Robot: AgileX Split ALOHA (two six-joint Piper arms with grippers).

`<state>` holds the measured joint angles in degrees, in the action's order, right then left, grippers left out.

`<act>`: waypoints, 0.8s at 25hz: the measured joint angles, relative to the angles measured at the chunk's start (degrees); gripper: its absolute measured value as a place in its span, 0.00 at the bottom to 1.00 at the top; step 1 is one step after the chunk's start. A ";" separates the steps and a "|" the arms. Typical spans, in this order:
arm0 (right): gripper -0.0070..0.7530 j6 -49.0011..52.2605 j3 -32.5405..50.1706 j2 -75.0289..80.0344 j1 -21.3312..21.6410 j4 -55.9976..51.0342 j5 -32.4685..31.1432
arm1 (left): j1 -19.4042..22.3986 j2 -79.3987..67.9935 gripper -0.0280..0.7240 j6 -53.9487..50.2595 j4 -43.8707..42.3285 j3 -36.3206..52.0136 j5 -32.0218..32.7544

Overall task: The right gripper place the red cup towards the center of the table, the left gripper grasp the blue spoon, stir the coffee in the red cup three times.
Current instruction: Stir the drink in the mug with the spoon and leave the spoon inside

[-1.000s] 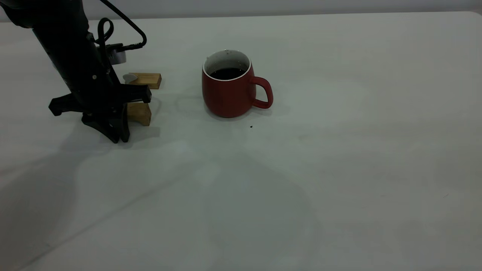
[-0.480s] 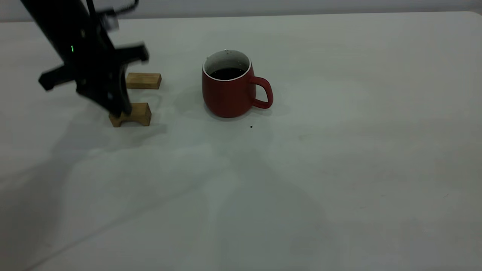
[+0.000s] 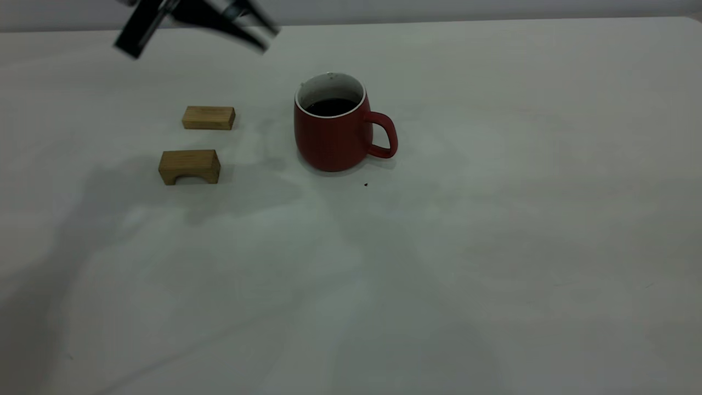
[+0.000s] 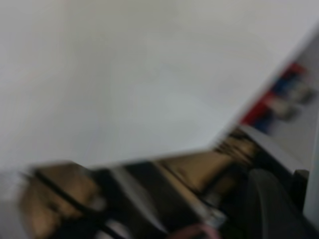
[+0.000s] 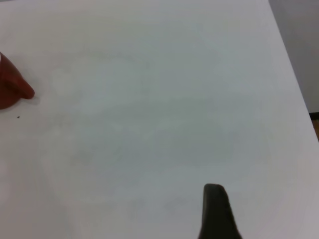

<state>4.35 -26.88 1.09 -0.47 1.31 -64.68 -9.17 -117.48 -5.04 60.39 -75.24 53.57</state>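
The red cup stands upright near the middle of the table, handle to the right, with dark coffee inside. A sliver of the cup shows at the edge of the right wrist view. My left gripper is a blurred black shape high above the table's back left, left of the cup. The blue spoon is in its grip. My right gripper is off to the table's right side. One dark finger shows over bare table, with nothing touching it.
Two tan wooden blocks lie left of the cup: a flat one farther back and an arched one nearer. A tiny dark speck sits in front of the cup. The table's far edge runs close behind.
The left gripper rose from the wooden blocks and swung up and right toward the cup. The spoon bowl that rested on the far block has been lifted away. The cup stayed still.
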 joint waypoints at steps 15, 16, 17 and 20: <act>0.72 0.00 0.00 0.00 0.00 0.00 0.00 | -0.48 0.00 0.21 -16.41 26.84 0.00 7.59; 0.72 0.00 0.00 0.00 0.00 0.00 0.00 | -0.90 0.00 0.21 -20.61 27.13 0.00 7.53; 0.72 0.00 0.00 0.00 0.00 0.00 0.00 | -1.49 0.00 0.21 -24.77 27.54 0.00 7.08; 0.72 0.00 0.00 0.00 0.00 0.00 0.00 | -3.12 0.00 0.21 -33.91 28.98 0.00 4.68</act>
<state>4.35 -26.88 1.09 -0.47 1.31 -64.68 -12.29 -117.48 -38.96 89.36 -75.24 58.25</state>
